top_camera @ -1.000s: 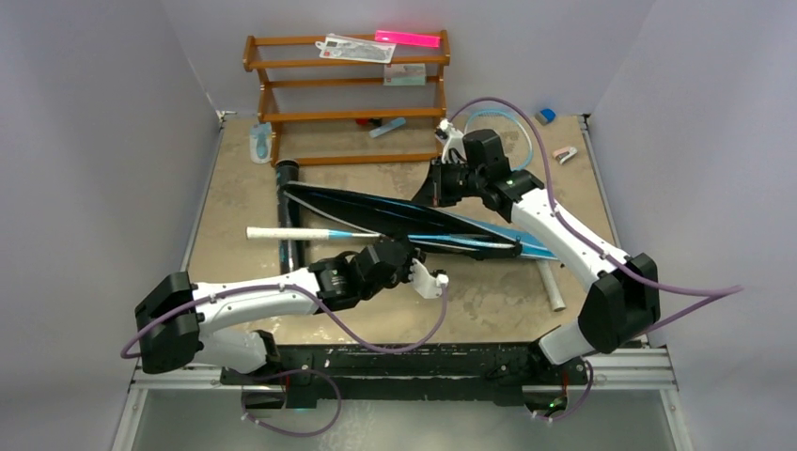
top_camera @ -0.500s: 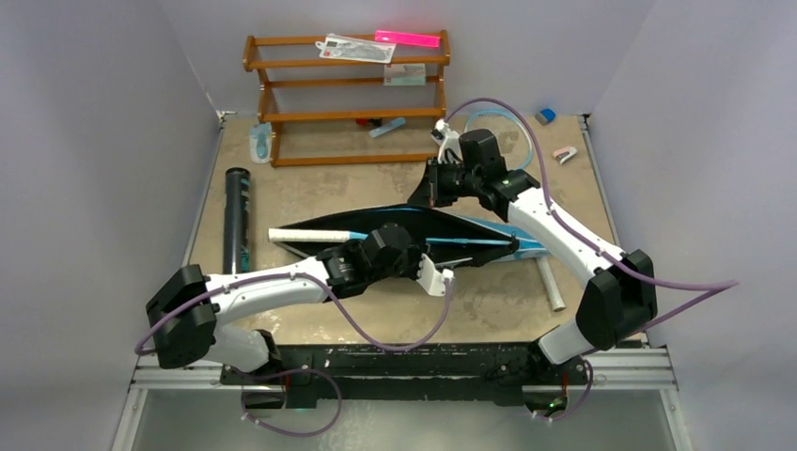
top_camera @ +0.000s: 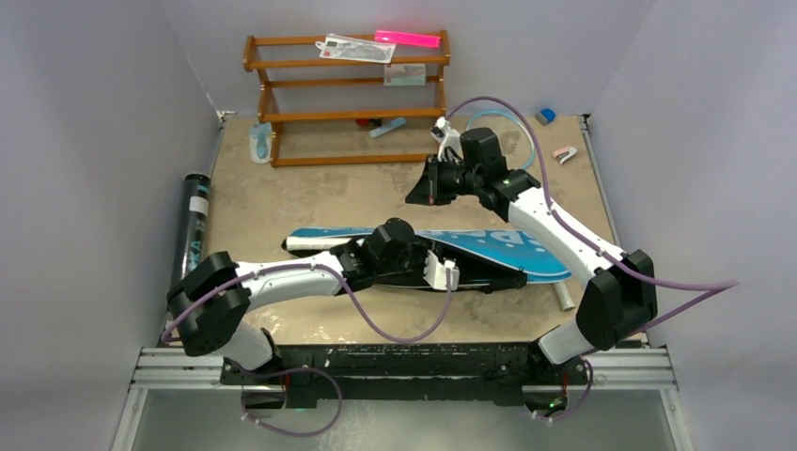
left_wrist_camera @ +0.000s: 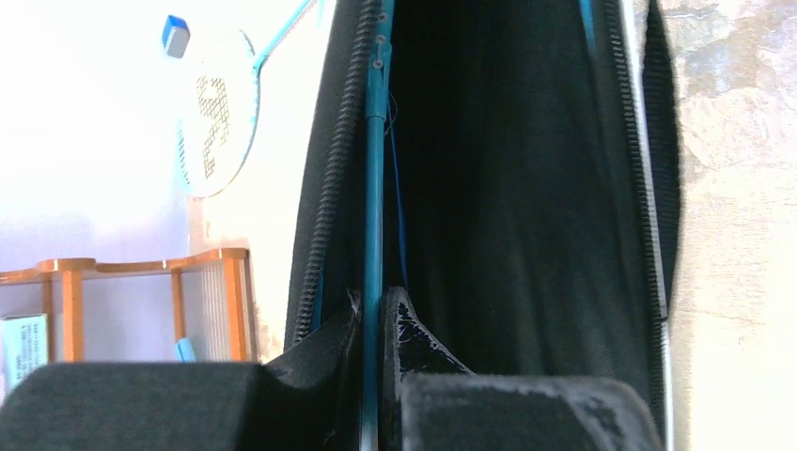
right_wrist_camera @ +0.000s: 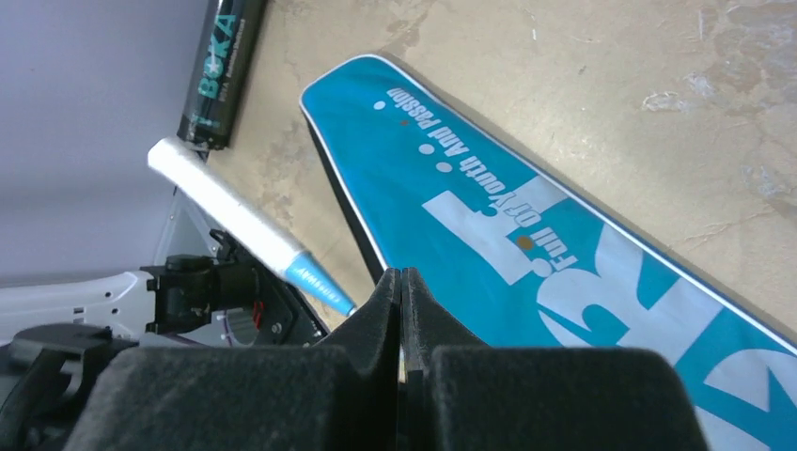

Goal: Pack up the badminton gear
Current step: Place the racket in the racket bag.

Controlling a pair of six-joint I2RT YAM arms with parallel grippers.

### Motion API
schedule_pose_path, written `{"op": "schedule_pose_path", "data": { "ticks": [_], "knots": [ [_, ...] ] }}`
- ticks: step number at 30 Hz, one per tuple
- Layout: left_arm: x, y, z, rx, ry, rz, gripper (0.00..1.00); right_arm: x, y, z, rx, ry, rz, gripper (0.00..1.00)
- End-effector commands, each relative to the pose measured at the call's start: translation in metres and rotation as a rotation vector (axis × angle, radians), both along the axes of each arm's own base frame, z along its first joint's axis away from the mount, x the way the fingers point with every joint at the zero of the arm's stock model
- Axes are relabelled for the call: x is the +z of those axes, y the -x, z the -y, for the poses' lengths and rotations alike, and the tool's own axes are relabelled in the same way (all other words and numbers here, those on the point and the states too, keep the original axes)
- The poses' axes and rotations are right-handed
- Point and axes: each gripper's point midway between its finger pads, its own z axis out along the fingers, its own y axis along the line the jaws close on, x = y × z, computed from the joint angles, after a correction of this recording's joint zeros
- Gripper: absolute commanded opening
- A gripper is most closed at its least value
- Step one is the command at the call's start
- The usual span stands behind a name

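Blue fabric racket-shaped bag (top_camera: 507,246) lies across the tan counter (top_camera: 282,197). Left gripper (left_wrist_camera: 381,301) pinches a light-blue racket's thin shaft (left_wrist_camera: 374,188) inside it; right gripper (right_wrist_camera: 401,282) hovers, pressed together, empty. Bag looks limp, racket light and stiff; grip shaft or white handle (right_wrist_camera: 221,202).

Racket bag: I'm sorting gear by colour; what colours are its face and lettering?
The racket bag is turquoise blue with white lettering, clearest in the right wrist view.

The racket (top_camera: 315,241) lies in the bag (top_camera: 507,246), with the tube (top_camera: 191,230) at nine o'clock from it and the rack (top_camera: 348,115) at eleven.
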Motion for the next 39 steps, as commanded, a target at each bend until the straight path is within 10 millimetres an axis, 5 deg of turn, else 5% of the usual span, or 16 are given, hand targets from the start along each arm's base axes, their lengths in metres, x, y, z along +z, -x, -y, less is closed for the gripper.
{"op": "schedule_pose_path", "data": {
  "ticks": [1, 8, 13, 19, 28, 32, 39],
  "knots": [
    [0.027, -0.004, 0.023, -0.145, 0.162, -0.01, 0.0, 0.032, 0.004, -0.005, 0.03, -0.067, 0.06, 0.0],
    [0.011, -0.007, 0.019, -0.045, 0.152, -0.089, 0.0, 0.024, 0.002, 0.0, 0.055, -0.045, 0.057, 0.0],
    [0.004, 0.005, 0.005, -0.057, 0.182, -0.058, 0.0, 0.006, 0.006, 0.011, 0.176, 0.11, 0.152, 0.28],
    [0.009, 0.012, -0.005, -0.064, 0.251, -0.01, 0.0, -0.004, 0.027, 0.017, 0.218, 0.211, 0.212, 0.48],
    [0.009, 0.014, -0.015, -0.078, 0.304, 0.042, 0.0, -0.01, 0.062, 0.056, 0.107, 0.24, 0.327, 0.51],
    [0.011, 0.013, -0.019, -0.091, 0.322, 0.045, 0.0, -0.022, 0.087, 0.056, 0.186, 0.18, 0.385, 0.67],
    [0.024, 0.009, -0.025, -0.115, 0.353, 0.047, 0.0, -0.032, 0.101, 0.049, 0.283, 0.253, 0.637, 0.64]
  ]
}}
